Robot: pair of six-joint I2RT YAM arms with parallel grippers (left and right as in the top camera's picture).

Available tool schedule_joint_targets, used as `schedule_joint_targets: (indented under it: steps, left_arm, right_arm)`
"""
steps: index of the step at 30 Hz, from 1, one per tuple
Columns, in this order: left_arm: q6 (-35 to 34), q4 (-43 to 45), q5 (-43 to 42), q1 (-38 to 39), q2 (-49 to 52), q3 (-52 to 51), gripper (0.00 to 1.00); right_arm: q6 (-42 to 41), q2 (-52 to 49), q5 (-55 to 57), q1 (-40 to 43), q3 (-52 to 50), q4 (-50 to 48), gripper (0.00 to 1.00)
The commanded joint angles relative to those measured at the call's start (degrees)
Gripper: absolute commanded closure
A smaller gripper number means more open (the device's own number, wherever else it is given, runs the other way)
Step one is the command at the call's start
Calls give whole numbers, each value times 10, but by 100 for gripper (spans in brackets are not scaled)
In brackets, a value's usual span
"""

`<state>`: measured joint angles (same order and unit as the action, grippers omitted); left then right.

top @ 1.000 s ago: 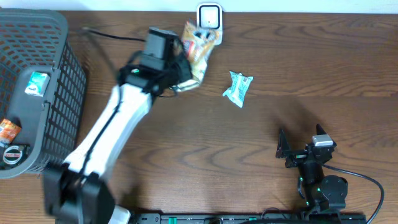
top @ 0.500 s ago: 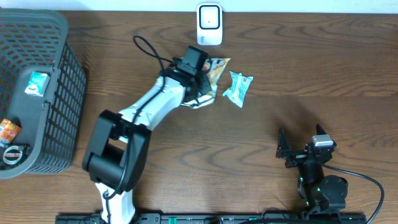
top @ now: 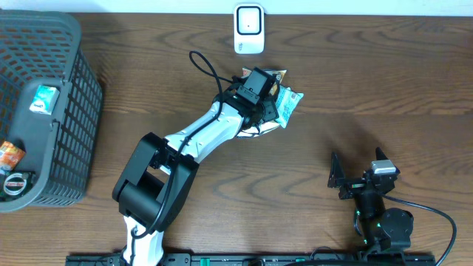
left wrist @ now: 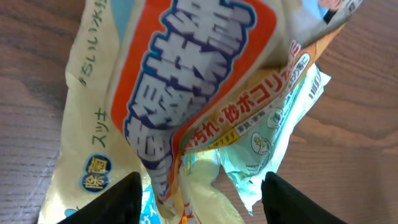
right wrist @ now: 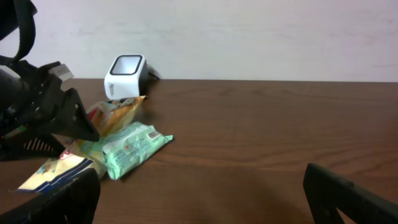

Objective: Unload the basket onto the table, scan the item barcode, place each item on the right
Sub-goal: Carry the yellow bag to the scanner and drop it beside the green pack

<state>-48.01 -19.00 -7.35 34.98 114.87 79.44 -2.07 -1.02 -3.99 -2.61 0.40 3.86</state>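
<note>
A yellow and orange snack bag [top: 259, 128] lies on the table beside a green packet [top: 287, 106], below the white barcode scanner [top: 249, 28]. My left gripper [top: 266, 97] hovers right over the bag. In the left wrist view the bag [left wrist: 186, 81] fills the frame, and the left gripper [left wrist: 205, 202] is open, its fingers [left wrist: 118, 202] clear of the bag's crumpled end. The green packet [left wrist: 273, 130] peeks from under the bag. My right gripper [top: 357, 171] rests open at the front right. Its view shows the scanner [right wrist: 127, 73], bag [right wrist: 115, 112] and packet [right wrist: 134, 149].
A dark mesh basket [top: 81, 125] stands at the left edge with a few small packets inside. The left arm's black cable [top: 207, 70] loops above the table near the scanner. The right gripper [right wrist: 205, 205] has bare wood between its fingers.
The left arm has swung right, away from the scanner, bringing the bag down next to the green packet. Its jaws have opened off the bag. The right arm has not moved.
</note>
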Motion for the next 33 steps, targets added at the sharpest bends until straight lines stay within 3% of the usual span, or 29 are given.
schedule_joint_targets:
  steps: [1, 9, 14, 20, 26, 33]
  left_arm:
    - [39, 5, 4, -10, -56, 12, 33]
    - [235, 3, 16, -64, -246, 14, 19]
    - [297, -26, 117, -137, -368, 14, 12]
    - [304, -64, 234, -285, -482, 14, 8]
    - [304, -136, 235, -505, -521, 14, 7]
    - [299, -211, 235, -680, -479, 14, 0]
  right_arm:
    - [9, 2, 5, -5, -1, 2, 1]
    - [9, 2, 5, -5, -1, 2, 1]
    - [9, 2, 5, -5, -1, 2, 1]
    - [9, 2, 5, -5, -1, 2, 1]
    - [9, 2, 5, -5, -1, 2, 1]
    - [9, 2, 5, -5, -1, 2, 1]
